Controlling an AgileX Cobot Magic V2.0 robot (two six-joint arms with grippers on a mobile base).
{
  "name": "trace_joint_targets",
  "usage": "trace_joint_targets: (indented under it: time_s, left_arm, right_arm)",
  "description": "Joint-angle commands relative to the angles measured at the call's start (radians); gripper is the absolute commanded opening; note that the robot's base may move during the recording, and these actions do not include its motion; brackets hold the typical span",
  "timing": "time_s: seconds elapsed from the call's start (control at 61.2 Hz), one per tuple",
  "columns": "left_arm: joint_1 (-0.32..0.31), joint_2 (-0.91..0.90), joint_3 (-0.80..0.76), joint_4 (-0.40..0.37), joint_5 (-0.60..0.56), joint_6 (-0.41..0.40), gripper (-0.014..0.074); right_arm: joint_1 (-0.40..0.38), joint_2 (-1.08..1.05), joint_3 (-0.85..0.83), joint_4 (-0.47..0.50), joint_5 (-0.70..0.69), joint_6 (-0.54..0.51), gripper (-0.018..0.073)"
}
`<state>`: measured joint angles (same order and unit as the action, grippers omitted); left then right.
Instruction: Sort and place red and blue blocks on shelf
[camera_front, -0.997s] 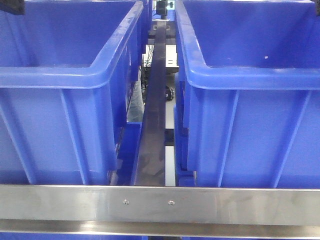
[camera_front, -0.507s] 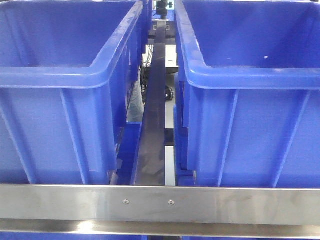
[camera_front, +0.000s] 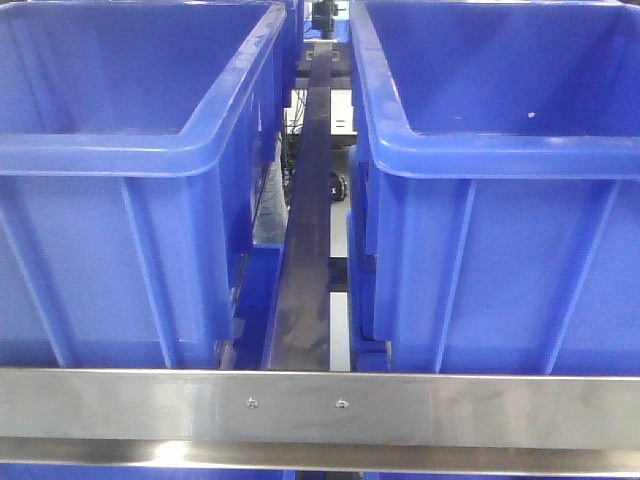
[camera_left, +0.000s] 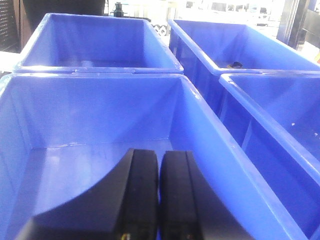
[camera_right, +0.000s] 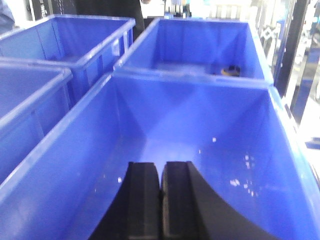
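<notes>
Front view: the shelf's flat steel front rail (camera_front: 320, 408) runs across the bottom, brushed, scuffed, with two small screws near its centre. Behind the rail stand two large blue plastic bins, the left bin (camera_front: 140, 190) and the right bin (camera_front: 500, 190), each with a thick rolled rim and vertical ribs on glossy moulded walls. Between them a dark metal track (camera_front: 312, 250) runs straight back from the rail. No red or blue block shows here, and neither arm.

Left wrist view: the left gripper (camera_left: 159, 195) hangs over the near left bin (camera_left: 100, 125), its matte black fingers (camera_left: 140, 190) pressed together with only a thin seam between, nothing pinched. The bin floor is smooth, faintly scuffed and bare where visible. Further bins sit behind and to the right of this one.

Right wrist view: the right gripper (camera_right: 160, 200) sits over the near right bin (camera_right: 200, 125), fingers (camera_right: 144, 200) likewise pressed together and holding nothing. White specks dot the bin floor. A small dark-and-yellow object (camera_right: 231, 69), too small to identify, lies in the bin behind.

Block location: in no view; cannot tell where they are.

Risk, as judgement: with both blocks unseen, either arm could descend blind and strike a bin rim or slick wall; a blue cube against blue plastic would be easily missed.
</notes>
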<state>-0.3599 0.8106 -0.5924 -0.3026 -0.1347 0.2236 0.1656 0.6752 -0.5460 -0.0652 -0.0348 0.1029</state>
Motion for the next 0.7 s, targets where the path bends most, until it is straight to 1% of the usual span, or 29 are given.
trace_joint_targets:
  time_s: [0.0, 0.082, 0.163, 0.245, 0.31, 0.376, 0.425, 0.572, 0.686]
  left_arm:
    - [0.033, -0.027, -0.030, -0.005, -0.066, 0.001, 0.0122]
    - [0.106, -0.036, -0.019, -0.009, -0.025, -0.001, 0.0122]
    - [0.177, -0.064, -0.006, -0.025, 0.024, -0.001, 0.0122]
    - [0.229, -0.115, 0.010, -0.025, 0.033, -0.001, 0.0123]
    - [0.254, -0.163, 0.033, -0.025, 0.033, -0.001, 0.0123]
    - [0.264, -0.208, 0.061, -0.032, 0.056, -0.001, 0.0123]
    - [0.264, -0.239, 0.083, -0.041, 0.081, -0.001, 0.0123]
    - [0.264, -0.334, 0.167, -0.084, 0.100, -0.001, 0.0123]
    - [0.264, -0.403, 0.222, -0.086, 0.100, -0.001, 0.0122]
  right_arm:
    - [-0.005, -0.004, -0.034, 0.004, -0.052, -0.006, 0.0068]
    - [-0.005, -0.004, -0.034, 0.004, -0.028, -0.006, 0.0068]
    - [-0.016, -0.012, -0.034, 0.004, -0.042, -0.006, 0.0064]
    - [-0.053, -0.028, -0.034, 0.004, -0.058, -0.006, 0.0055]
    - [-0.103, -0.043, -0.033, 0.004, -0.037, -0.006, 0.0055]
    - [-0.143, -0.057, -0.033, 0.004, 0.002, -0.006, 0.0055]
    - [-0.159, -0.072, -0.033, 0.004, 0.025, -0.006, 0.0055]
    - [-0.163, -0.152, 0.011, 0.014, 0.011, -0.005, 0.0055]
    - [-0.163, -0.243, 0.114, 0.065, 0.016, -0.005, 0.0055]
